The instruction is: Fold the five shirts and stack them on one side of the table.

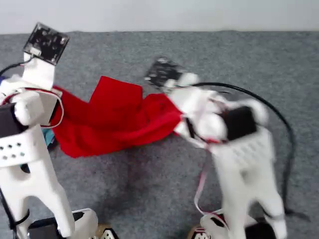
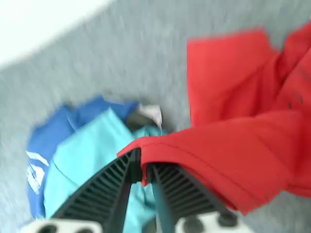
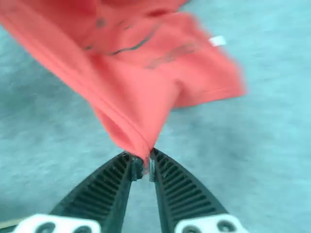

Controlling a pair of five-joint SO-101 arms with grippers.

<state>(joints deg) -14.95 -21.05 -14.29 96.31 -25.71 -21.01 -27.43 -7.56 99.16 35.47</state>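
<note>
Red shirt point(image 1: 119, 119), crumpled and unfolded, stretches between left fingers point(image 2: 121, 179) and right fingers point(image 3: 116, 179).

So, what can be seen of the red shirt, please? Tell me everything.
The red cloth shirt is soft, creased and unfolded, hanging between both arms over the grey felt-like table. The left gripper pinches a hemmed edge in its black ribbed fingers, above a teal cloth shirt and a blue cloth shirt. The right gripper pinches a bunched fold at the other end. The middle sags; faint dark print shows.
</note>
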